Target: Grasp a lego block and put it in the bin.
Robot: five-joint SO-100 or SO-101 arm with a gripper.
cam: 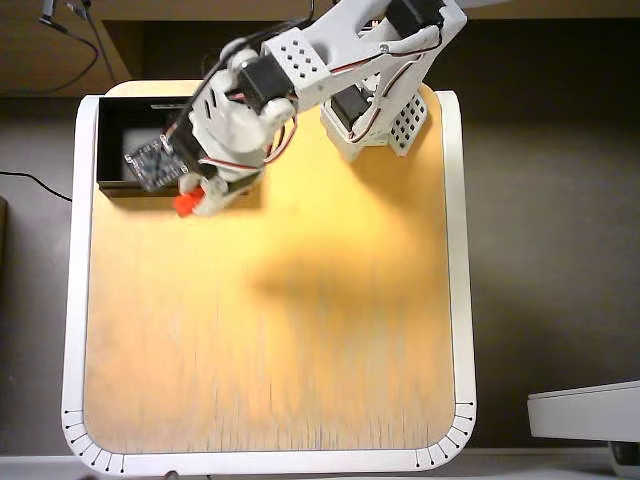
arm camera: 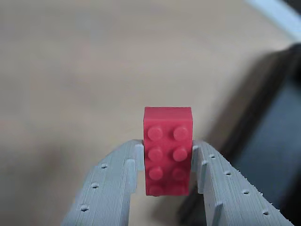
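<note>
In the wrist view a small red studded lego block (arm camera: 168,148) is clamped between the two grey ribbed fingers of my gripper (arm camera: 168,147), well above the blurred wooden table. The black bin (arm camera: 275,122) shows out of focus at the right edge of that view. In the overhead view the bin (cam: 103,140) sits at the table's top left corner, partly covered by the arm. There the gripper (cam: 195,203) holds the lego block (cam: 184,206) just outside the bin's lower wall, over bare wood.
The table is a wooden board (cam: 270,330) with a raised white rim (cam: 463,300). The arm's white base (cam: 378,120) stands at the top centre. A black cable (cam: 35,185) lies off the table at the left.
</note>
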